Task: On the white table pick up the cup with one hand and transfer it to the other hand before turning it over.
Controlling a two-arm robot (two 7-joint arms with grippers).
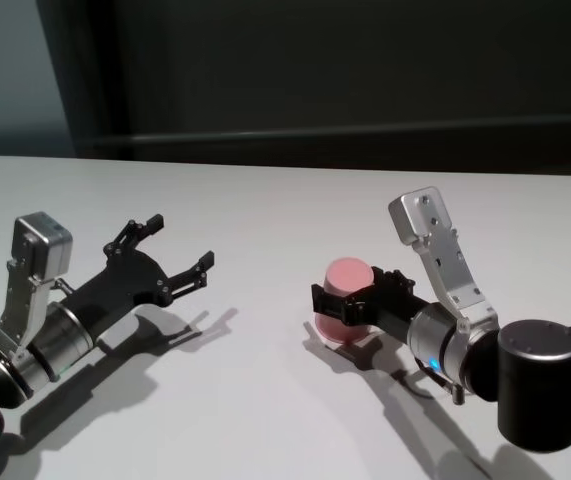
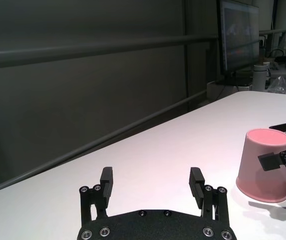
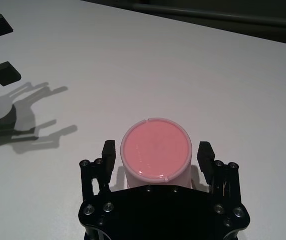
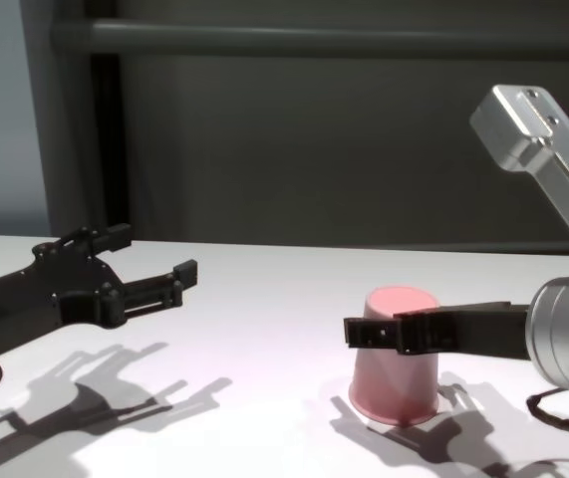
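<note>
The pink cup [image 1: 348, 290] stands upside down on the white table [image 1: 265, 200], base up and rim on the surface. My right gripper [image 1: 350, 302] is open around it, one finger on each side of the cup. The right wrist view shows a small gap between each finger [image 3: 107, 152] and the cup [image 3: 155, 147], so nothing is gripped. In the chest view the near finger [image 4: 364, 332] crosses in front of the cup [image 4: 394, 383]. My left gripper [image 1: 180, 243] hovers open and empty over the table's left part, pointing toward the table's far edge.
A dark wall with a horizontal rail [image 4: 314, 40] runs behind the table's far edge. The left wrist view shows a monitor [image 2: 238, 35] and bottles [image 2: 263, 75] beyond the table's far end. Bare tabletop lies between the two grippers.
</note>
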